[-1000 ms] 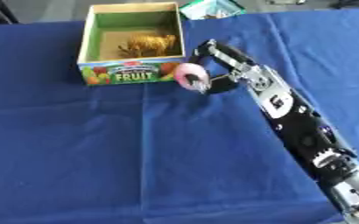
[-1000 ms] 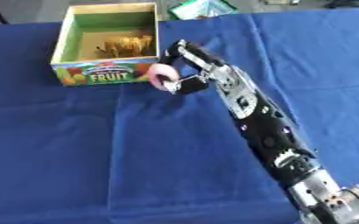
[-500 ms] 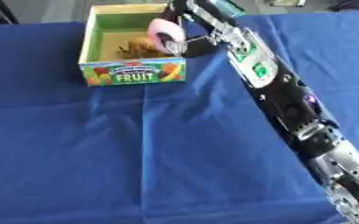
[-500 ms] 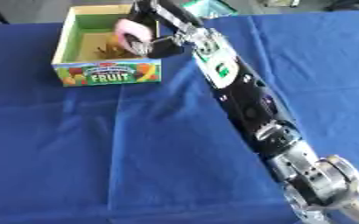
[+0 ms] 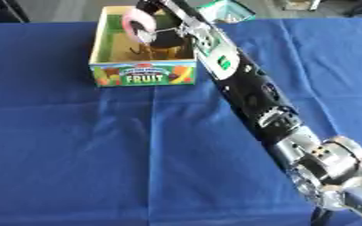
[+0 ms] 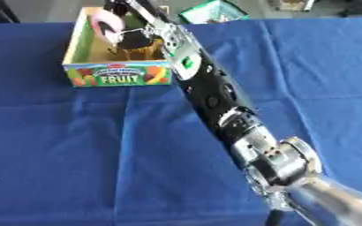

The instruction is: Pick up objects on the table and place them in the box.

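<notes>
Blue cloth [image 5: 76, 150], lightly creased, covers the whole table. Across it the right arm stretches from the lower right corner to the far box [image 5: 141, 75], an open cardboard carton printed FRUIT, with something yellowish inside. Over its opening the right hand [image 5: 159, 27] has its fingers curled round a pink ring-shaped object [image 5: 136, 22], held upright on edge, its long axis roughly vertical.

The box [image 5: 144, 74] stands on the table [image 5: 76, 150] at the far left. The right arm crosses from near right to far left, its right hand [image 5: 157, 24] above the box's opening. A ring-shaped object [image 5: 135, 22] sits in its fingers [image 5: 147, 34], over the box interior. A packet [image 5: 229, 10] lies behind, right of the box.
</notes>
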